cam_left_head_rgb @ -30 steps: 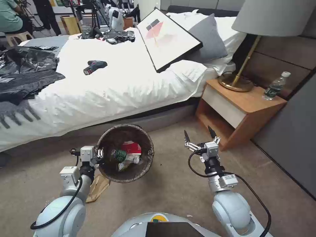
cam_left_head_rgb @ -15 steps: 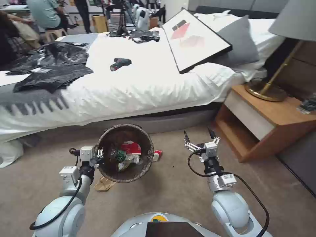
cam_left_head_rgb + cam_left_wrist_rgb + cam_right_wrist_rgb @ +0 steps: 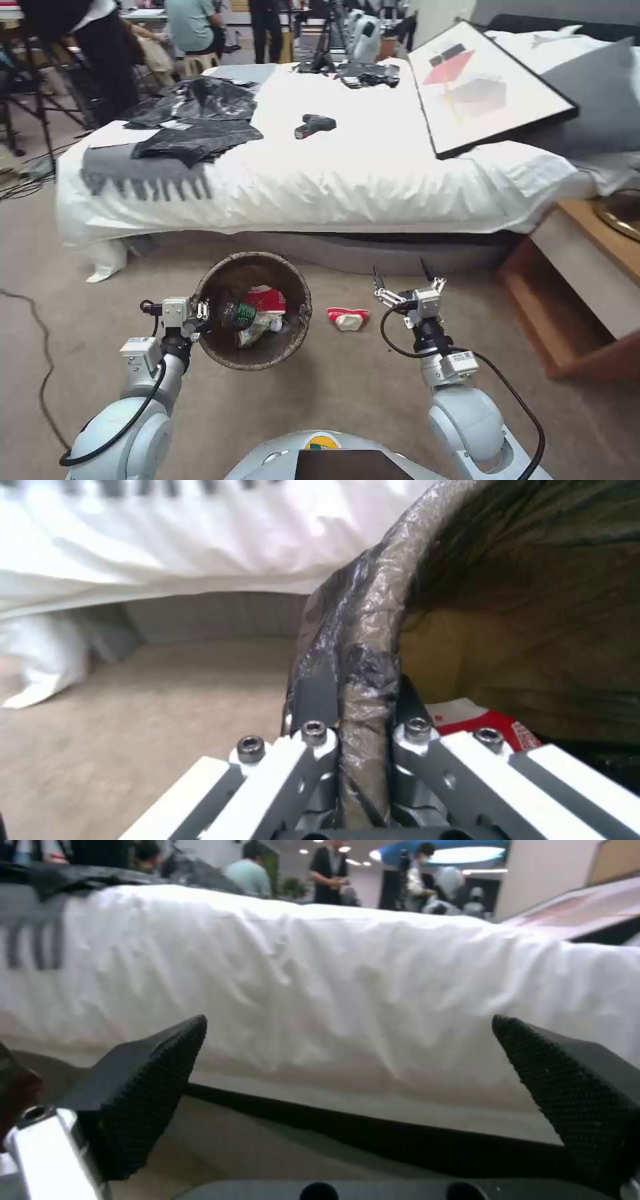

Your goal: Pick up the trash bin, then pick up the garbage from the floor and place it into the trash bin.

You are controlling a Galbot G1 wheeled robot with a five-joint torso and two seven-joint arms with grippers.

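No legible txt, labels or nos. anywhere.

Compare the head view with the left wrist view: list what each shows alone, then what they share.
Head view alone: a red-and-white wrapper on the carpet between bin and open right hand, a green-labelled bottle in the bin, and a drill on the bed. Left wrist view alone: the fingers pinching the bagged rim from both sides. Both: the bin, the left hand, the white bed.
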